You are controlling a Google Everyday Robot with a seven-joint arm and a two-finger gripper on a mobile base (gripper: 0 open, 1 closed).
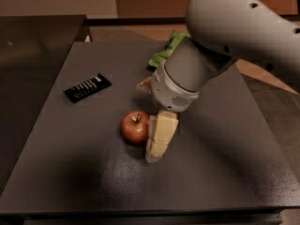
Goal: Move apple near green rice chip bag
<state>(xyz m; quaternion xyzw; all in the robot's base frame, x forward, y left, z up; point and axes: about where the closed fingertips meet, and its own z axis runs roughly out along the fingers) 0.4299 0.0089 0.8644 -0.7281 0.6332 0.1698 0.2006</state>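
Note:
The red apple (135, 127) with a short stem sits on the dark table (84, 172), left of centre. My gripper (157, 146) hangs from the big grey arm, right beside the apple on its right, its cream fingers (161, 136) pointing down at the table and touching or nearly touching the fruit. The green rice chip bag (165, 52) lies at the table's far edge. Most of it is hidden behind my arm, and only a green strip shows.
A flat black bar with white stripes (87, 87) lies at the left of the table. My arm's wrist housing (180, 81) looms over the table's middle. A dark counter (33, 46) stands to the left; a tan floor shows beyond.

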